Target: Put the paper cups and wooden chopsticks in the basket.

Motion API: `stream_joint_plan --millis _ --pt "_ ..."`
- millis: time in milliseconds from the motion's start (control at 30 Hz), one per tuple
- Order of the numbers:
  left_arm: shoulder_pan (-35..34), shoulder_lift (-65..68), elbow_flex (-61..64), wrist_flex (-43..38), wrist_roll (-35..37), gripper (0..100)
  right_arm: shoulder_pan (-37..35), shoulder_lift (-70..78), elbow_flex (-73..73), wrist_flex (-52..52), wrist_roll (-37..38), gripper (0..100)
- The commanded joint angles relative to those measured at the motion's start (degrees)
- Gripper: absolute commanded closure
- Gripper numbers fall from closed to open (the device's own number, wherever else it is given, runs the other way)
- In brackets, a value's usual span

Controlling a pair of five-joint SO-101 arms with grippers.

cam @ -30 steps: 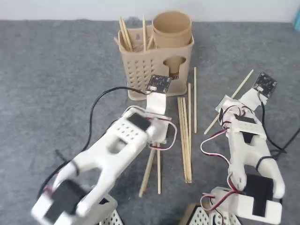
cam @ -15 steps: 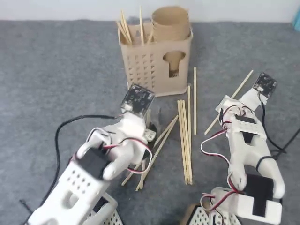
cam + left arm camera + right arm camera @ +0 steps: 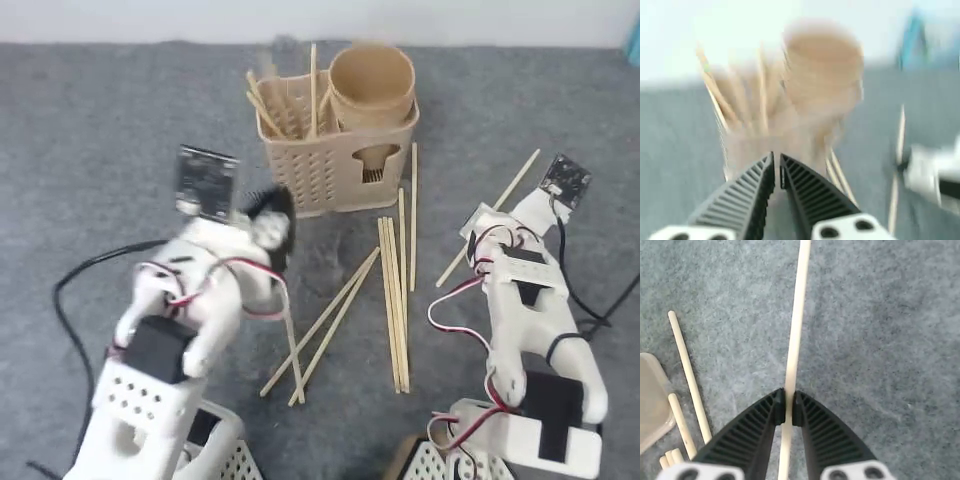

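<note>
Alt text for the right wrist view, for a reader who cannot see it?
The right gripper is closed on a wooden chopstick lying on grey carpet. Other chopsticks lie close beside it on the carpet.

Count log
- basket (image 3: 335, 175): 1
- cups (image 3: 372, 75): 1 stack in basket; number nested in it cannot be told
- chopsticks (image 3: 395, 300): at least 4 upright in basket, blurred; roughly 9 loose on tabletop (image 3: 100, 130), tight bundle hard to separate
- arms (image 3: 530, 300): 2

right gripper (image 3: 788, 407), fingers (image 3: 752, 427) pinching a chopstick (image 3: 799, 315), grey carpet (image 3: 880, 340) beneath
</note>
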Motion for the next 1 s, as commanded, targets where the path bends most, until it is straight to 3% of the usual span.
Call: stream_joint_plan --millis 0,200,300,567,700,767,867,967 --pt "-4.9 -1.1 -5.1 -17.8 -0.4 99 -0.9 -0.4 -2.5 -1.3 -0.4 99.2" --pt "-6.5 -0.6 -1.9 -51.2 -0.5 99 -1.2 -0.4 -2.5 -0.9 1.3 99.2" --pt "-6.5 -0.5 -2.6 -52.9 -0.6 99 -1.2 -0.4 -2.5 -0.9 1.4 99.2" --pt "-6.6 8.4 -10.6 -27.9 -0.6 98 -1.2 -0.4 -2.5 -0.9 1.4 99.2" --pt "-5.9 15.8 -16.1 1.1 -0.4 98 -1.0 -0.4 -2.4 -0.8 1.4 99.2" --pt "-5.9 19.0 -17.1 11.2 -0.1 98 -1.0 -0.4 -2.4 -0.8 1.4 99.2" --pt "-7.0 24.4 -13.8 14.0 5.5 98 -1.2 -0.4 -2.4 -0.8 1.4 99.2" --pt "-8.2 31.0 -8.4 10.5 8.9 96 -1.5 -0.4 -2.4 -0.8 1.5 99.2"
